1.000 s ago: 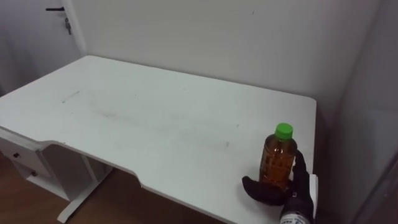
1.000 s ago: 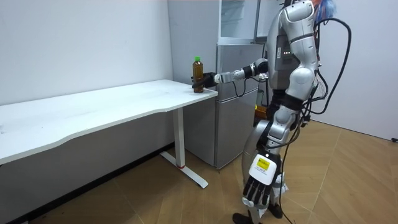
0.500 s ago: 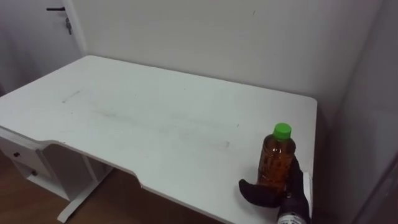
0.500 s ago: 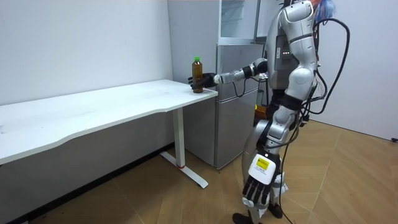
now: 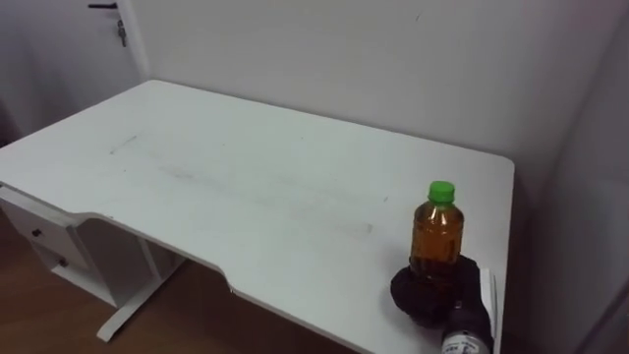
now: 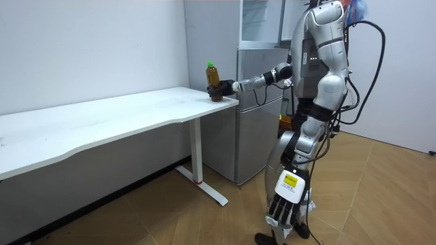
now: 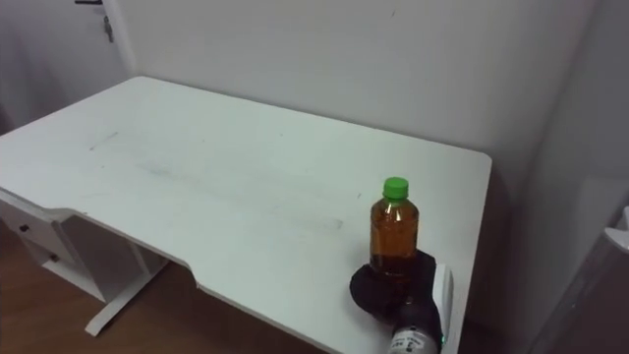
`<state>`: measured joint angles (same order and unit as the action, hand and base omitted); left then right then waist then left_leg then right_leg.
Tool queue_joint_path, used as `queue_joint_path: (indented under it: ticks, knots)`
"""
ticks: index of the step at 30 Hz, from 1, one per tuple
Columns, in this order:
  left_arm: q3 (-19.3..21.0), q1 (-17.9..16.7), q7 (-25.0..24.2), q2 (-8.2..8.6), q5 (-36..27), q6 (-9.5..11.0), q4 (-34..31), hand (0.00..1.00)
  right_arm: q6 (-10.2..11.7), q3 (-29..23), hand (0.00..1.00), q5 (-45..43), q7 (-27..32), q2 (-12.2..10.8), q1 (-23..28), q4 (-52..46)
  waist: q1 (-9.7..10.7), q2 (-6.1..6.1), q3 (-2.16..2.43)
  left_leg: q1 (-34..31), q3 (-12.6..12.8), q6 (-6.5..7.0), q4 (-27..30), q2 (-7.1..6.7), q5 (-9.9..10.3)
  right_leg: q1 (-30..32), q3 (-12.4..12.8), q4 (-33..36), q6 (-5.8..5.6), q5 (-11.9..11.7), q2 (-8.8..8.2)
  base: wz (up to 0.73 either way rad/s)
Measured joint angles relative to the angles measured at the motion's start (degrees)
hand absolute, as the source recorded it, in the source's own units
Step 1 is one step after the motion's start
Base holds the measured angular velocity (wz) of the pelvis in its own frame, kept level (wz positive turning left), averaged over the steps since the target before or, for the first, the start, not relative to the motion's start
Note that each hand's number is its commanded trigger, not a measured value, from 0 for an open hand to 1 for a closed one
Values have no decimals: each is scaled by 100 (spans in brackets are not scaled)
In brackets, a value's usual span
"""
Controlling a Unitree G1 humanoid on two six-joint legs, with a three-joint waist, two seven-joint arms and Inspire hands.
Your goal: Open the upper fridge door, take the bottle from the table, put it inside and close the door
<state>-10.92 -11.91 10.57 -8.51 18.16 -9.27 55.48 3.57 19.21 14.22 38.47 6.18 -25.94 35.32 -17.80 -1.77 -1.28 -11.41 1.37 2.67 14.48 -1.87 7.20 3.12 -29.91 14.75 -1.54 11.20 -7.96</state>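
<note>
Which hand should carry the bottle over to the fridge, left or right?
Right. The right hand is curled round the base of the bottle, at the table end nearest the fridge. The left hand hangs open at the robot's side, holding nothing.

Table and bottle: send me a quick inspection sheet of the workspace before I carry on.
Surface: white table, faint scuff marks.
Job's things: bottle, upright, green cap, near the table's right end; fridge beside that end, upper compartment appears open.
Clutter: nothing seen.
Hands: right hand curled round the bottle's base; left hand hangs open by the leg.
Cables: black ones hanging from the robot's back to the floor.
Surroundings: drawer unit under the table's left end; door handle; wooden floor.
</note>
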Motion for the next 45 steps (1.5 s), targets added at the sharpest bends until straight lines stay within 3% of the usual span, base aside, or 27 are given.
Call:
queue_joint_path:
  ticks: [10,13,19,23,26,30,35,43,45]
  knots:
    - [-5,18,7,-31,-182,158,210,0,-4,26,100,687,-49,-7,0,-80,22,-21,1,7,1,1,-33,1,0,-4,5,-10,-7,7,-4,0]
    - [17,-12,3,-50,-172,191,201,0,-91,13,100,938,-66,30,13,-393,53,-39,3,1,49,2,-51,4,-5,30,29,-11,-7,9,-8,-4]
    - [377,-65,22,-71,-185,360,209,0,-190,6,100,1009,-354,431,34,-1758,200,-74,16,192,155,4,-155,8,-12,-66,153,-51,-24,-2,6,-8]
    - [468,-132,66,-148,-176,390,210,0,-194,-42,100,1011,-587,789,53,-2852,554,-127,36,388,197,4,-246,12,-11,-228,179,-116,-41,-13,17,-6]
    - [619,-217,231,-150,-177,444,284,0,-195,-63,100,996,-743,1022,253,-3533,632,-206,91,682,339,-7,-383,31,-1,-381,317,-118,-43,-14,26,-26]
    - [692,-236,289,-151,-176,472,426,0,-197,-223,100,985,-923,1105,360,-4048,783,-258,119,961,505,-21,-451,76,28,-525,600,-134,-46,-39,87,-30]
    - [1087,-343,289,-147,-175,453,430,0,-226,-572,100,989,-1166,1250,411,-4609,867,-267,147,1003,644,-50,-388,168,81,-563,764,-214,14,-126,179,-19]
    - [1326,-519,275,-156,-150,451,442,0,-229,-968,100,968,-1404,1418,411,-4913,1028,-268,161,1110,779,-85,-362,240,90,-594,938,-328,47,-160,265,-10]
    - [1424,-532,272,-154,-102,457,443,0,-229,-1140,100,935,-1452,1433,411,-5032,1078,-288,188,1110,778,-85,-341,237,89,-602,937,-339,47,-160,266,0]
